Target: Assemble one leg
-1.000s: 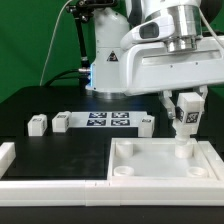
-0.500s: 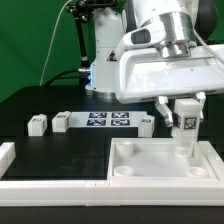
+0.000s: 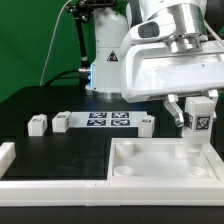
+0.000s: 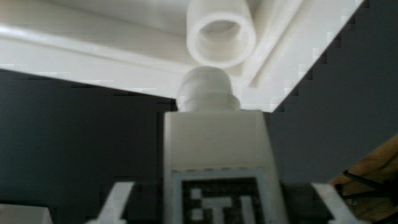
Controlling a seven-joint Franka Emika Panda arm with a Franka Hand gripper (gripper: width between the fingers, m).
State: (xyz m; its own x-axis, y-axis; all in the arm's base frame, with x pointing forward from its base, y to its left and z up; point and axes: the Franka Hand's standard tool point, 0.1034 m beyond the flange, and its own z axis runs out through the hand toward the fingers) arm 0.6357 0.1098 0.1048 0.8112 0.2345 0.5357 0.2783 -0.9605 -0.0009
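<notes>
White leg (image 3: 198,120) sat clamped in our hand (image 3: 197,106), upright, its peg just above a corner socket (image 4: 222,30) of the top (image 3: 150,172), at the exterior view's right. We judged picking done, seating and screwing-in not yet.

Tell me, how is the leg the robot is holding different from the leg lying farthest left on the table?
The held leg stands upright, clamped in the gripper. The loose leg, at the exterior view's far left, lies untouched on the black table. The held leg hangs over a corner socket of the white top, while the loose leg sits away from the top, left of the marker board. Both are small white blocks.
</notes>
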